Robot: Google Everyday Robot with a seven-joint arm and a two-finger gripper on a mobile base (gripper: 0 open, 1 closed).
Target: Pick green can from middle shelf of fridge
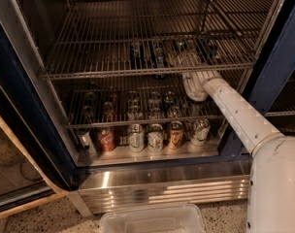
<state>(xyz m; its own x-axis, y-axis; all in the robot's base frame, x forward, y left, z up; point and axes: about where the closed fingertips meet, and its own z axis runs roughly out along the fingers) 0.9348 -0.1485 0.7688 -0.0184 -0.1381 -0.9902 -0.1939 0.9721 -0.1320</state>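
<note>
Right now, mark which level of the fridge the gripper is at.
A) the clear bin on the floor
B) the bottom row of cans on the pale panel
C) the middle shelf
C: the gripper is over the middle shelf, beside the cans standing there, its arm reaching in from the lower right.

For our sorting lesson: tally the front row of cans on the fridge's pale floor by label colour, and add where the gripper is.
Red drink cans: 1
Pale-labelled cans: 3
Brownish cans: 1
Dark cans: 1
Total: 6
White gripper: at the middle wire shelf, among its cans.
</note>
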